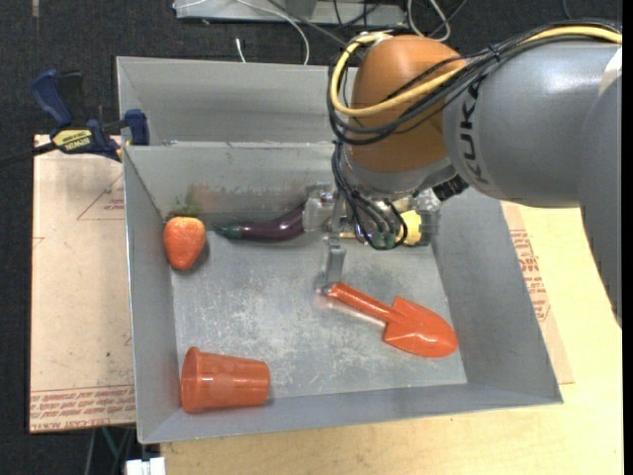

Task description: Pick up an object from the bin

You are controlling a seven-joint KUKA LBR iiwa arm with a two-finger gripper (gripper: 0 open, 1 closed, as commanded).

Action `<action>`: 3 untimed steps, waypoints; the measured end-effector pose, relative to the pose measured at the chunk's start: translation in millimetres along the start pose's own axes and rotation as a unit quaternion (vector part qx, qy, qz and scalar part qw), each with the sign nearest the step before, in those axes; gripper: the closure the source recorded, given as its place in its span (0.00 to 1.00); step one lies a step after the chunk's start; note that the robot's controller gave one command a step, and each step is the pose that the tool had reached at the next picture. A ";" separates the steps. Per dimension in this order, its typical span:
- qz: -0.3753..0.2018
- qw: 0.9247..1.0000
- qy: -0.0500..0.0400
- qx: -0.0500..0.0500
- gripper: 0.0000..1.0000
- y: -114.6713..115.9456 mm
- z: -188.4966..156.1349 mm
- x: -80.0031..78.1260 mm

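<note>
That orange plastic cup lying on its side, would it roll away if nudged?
Likely yes: the orange plastic cup rests on its rounded wall. Its taper suggests it would curve rather than roll straight. It looks hollow, so probably light.

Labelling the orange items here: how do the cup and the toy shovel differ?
The cup is a squat tapered tube lying on its side; the shovel is flat and long, with thin handle and broad blade. The cup lies front left, away from the end effector; the shovel lies near the middle, its handle end by the end effector. Both are orange and rest on the bin floor.
</note>
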State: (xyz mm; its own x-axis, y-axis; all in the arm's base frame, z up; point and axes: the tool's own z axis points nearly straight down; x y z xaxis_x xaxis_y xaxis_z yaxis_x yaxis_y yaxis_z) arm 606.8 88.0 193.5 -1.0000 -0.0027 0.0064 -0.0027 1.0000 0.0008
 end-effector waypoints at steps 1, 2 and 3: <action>0.002 1.000 -0.004 0.000 0.00 -0.7 -5.1 -1.6; -0.024 1.000 -0.004 0.000 0.00 -87.3 119.9 33.3; -0.061 0.998 -0.014 -0.002 0.00 -71.5 30.6 0.0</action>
State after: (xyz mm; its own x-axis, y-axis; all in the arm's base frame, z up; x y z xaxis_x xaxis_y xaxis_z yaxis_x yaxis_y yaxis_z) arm 606.7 16.6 162.9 -0.9921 -0.1237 -0.0223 -0.1238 0.9923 0.0032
